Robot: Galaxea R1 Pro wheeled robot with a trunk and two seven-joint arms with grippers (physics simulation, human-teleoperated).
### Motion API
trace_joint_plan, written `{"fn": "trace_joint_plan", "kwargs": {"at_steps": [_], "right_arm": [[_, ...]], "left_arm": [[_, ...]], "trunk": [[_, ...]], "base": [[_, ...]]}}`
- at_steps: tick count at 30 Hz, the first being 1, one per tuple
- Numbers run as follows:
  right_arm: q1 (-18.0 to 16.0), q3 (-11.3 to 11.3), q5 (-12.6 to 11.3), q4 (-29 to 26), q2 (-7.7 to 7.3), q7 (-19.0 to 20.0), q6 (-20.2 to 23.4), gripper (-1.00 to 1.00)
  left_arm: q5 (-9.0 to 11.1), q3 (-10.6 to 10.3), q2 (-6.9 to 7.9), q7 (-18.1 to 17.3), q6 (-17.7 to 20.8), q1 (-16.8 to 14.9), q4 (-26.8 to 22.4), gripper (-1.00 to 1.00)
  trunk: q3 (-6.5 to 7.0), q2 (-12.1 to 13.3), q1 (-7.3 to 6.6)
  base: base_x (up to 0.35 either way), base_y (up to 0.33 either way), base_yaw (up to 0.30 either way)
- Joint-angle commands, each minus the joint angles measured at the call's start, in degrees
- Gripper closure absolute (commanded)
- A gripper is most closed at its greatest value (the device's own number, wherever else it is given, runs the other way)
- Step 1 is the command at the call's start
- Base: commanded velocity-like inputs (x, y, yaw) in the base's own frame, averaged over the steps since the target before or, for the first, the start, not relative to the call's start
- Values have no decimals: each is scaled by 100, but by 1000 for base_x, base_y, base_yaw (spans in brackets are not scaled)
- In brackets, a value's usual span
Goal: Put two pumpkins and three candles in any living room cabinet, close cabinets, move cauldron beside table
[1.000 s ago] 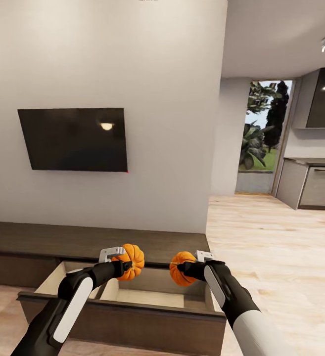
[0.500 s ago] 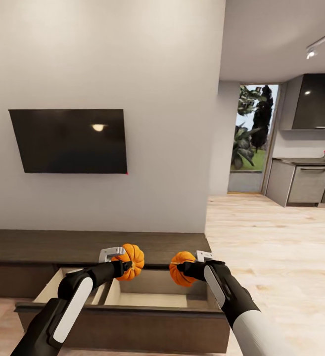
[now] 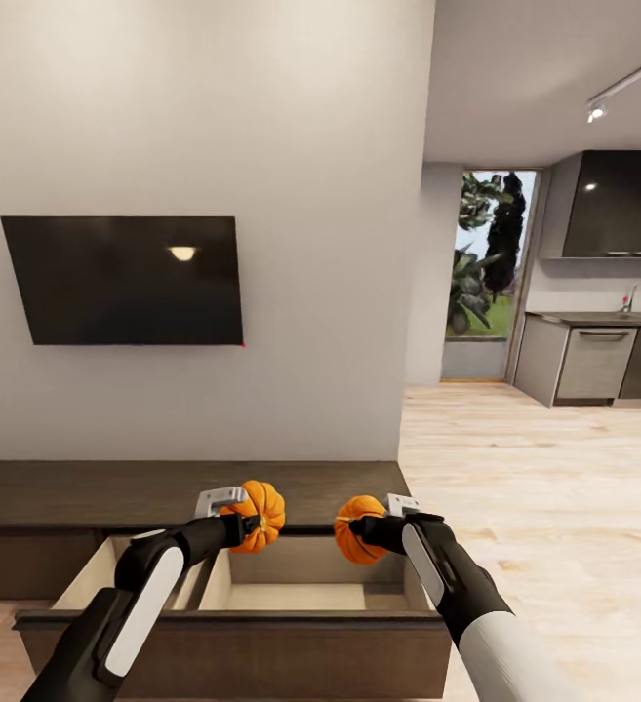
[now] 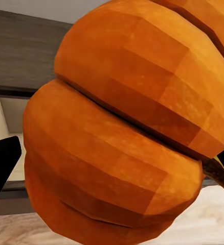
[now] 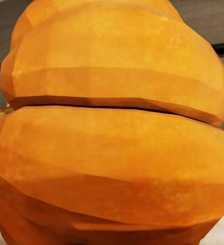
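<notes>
Here, at the far left of the head view, a dark television [image 3: 125, 280] hangs on the pale wall above the long low cabinet [image 3: 86, 492], whose drawer [image 3: 242, 639] stands pulled out toward the robot, its pale interior open to view. Above that drawer the left pincer [image 3: 245, 527] is clamped on one pumpkin [image 3: 260, 514], held in the air just in front of the cabinet top; in the left wrist view its orange ribs [image 4: 122, 127] sit close against the lens. Just beside it, a small gap apart, the right pincer [image 3: 361, 531] is clamped on the other pumpkin [image 3: 355, 527], also held over the open drawer, and seen up close from the right wrist [image 5: 112, 127]. Farther right, light wood floor [image 3: 535, 487] runs back to a kitchen counter [image 3: 593, 318] and a window with greenery [image 3: 483, 263].
</notes>
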Motion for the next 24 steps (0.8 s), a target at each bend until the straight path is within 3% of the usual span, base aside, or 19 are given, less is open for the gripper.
{"fn": "trace_joint_plan", "kwargs": {"at_steps": [1, 5, 24], "right_arm": [[-3, 4, -19, -8, -1, -12, 23, 100], [-3, 4, -19, -9, -5, -3, 20, 100], [-3, 12, -20, -9, 5, 25, 17, 100]], "left_arm": [[59, -29, 5, 61, 14, -5, -7, 100], [59, -54, 3, 71, 11, -2, -9, 100], [33, -183, -10, 89, 14, -51, 155, 100]], "trunk": [[-7, -4, 0], [-6, -4, 0], [-347, -766, 417]], "base": [[4, 1, -5], [2, 0, -3], [0, 0, 0]]}}
